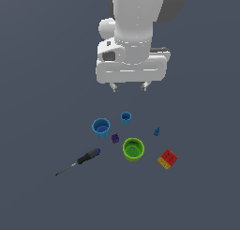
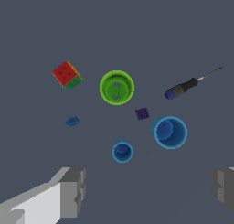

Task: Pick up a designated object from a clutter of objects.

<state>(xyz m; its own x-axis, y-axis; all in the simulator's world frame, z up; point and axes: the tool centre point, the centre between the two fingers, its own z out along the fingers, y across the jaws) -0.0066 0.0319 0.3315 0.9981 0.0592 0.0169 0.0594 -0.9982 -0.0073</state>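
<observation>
Matt plastic-looking green cup (image 1: 133, 149), red-faced block (image 1: 168, 159); smooth, flat dark floor (image 1: 37, 107).

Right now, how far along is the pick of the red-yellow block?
Done: nothing visible yet. The red-yellow block sits on the floor beside the green cup, untouched. In hand: nothing. The gripper hangs open and empty, well above the clutter, nearer the small blue cup than the block. Left: move over the block, descend, close on it, lift.
</observation>
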